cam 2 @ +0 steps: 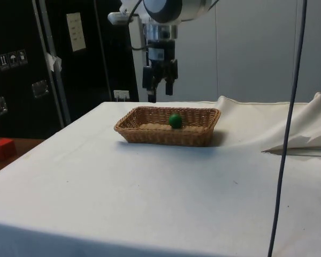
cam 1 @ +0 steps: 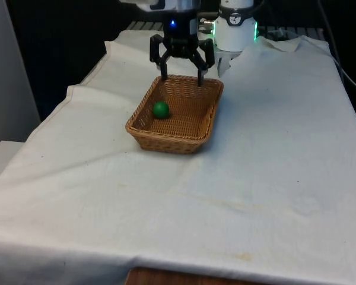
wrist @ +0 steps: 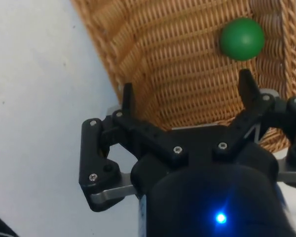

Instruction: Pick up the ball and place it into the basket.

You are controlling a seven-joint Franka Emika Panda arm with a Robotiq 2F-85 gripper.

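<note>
Wicker basket (cam 1: 197, 128), rectangular and light brown, on the white-clothed table (cam 1: 273, 178), set toward the far end and nearer the side edge on the front view's left. Long axis running from the near end to the far end of the table, turned slightly off square. Open top, woven walls sloping outward.

Inside the basket: one green ball (cam 1: 161, 109), resting on the woven floor close to the long wall nearer the table's side edge on the front view's left. Seen also in the side view (cam 2: 175, 120), nearly all of it visible above the basket's near wall there, and in the wrist view (wrist: 242, 39). Round, so no pointing direction to report.

Black two-finger tool (cam 1: 181, 78) hanging above the basket, fingers spread wide apart and gripping nothing. In the wrist view (wrist: 186, 94), one fingertip over the basket's rim, the other over the weave near the ball, clear of it. From the side (cam 2: 159, 92), fingertips appearing above rim height, though possibly just level with it.

Small red block (cam 2: 3, 148) off the table, on a lower brown surface, cut off at the side view's edge.
</note>
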